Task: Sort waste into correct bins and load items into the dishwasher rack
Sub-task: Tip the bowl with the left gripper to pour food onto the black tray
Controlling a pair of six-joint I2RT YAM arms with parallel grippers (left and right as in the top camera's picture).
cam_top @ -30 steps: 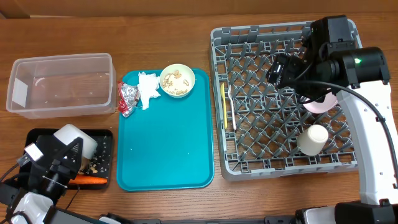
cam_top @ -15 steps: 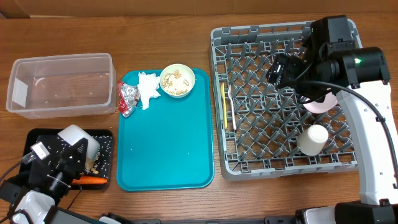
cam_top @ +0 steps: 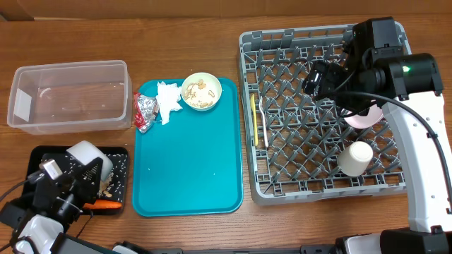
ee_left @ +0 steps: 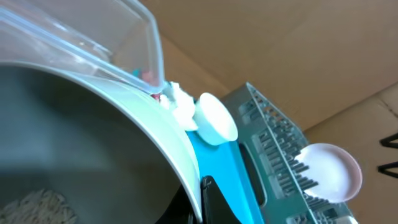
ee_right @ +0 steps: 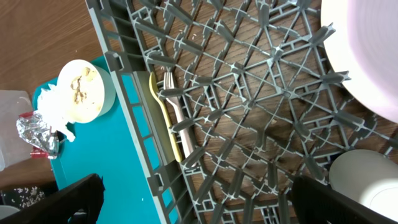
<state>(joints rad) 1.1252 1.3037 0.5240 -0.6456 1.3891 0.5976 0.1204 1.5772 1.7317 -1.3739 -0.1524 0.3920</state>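
My left gripper (cam_top: 79,173) is shut on the rim of a small pale bowl (cam_top: 89,155) and holds it tilted over the black tray (cam_top: 42,152). Crumbs (cam_top: 109,188) and an orange carrot (cam_top: 106,205) lie in that tray. In the left wrist view the bowl (ee_left: 93,143) fills the left side, pinched by my finger (ee_left: 200,199), with crumbs (ee_left: 34,205) inside. My right gripper (ee_right: 205,208) is open over the grey rack (cam_top: 282,176). The rack holds the yellow knife (cam_top: 253,116), fork (cam_top: 263,120), cup (cam_top: 355,158) and pink plate (cam_top: 364,117).
The teal tray (cam_top: 187,169) carries a second bowl with crumbs (cam_top: 201,90), a white napkin (cam_top: 167,101) and a foil wrapper (cam_top: 145,111). The clear tub (cam_top: 70,95) stands at the back left. The right wrist view shows bowl (ee_right: 84,87), fork (ee_right: 177,115) and plate (ee_right: 367,50).
My left arm has shifted a little to the right with the bowl still in its jaws. The right arm has not moved.
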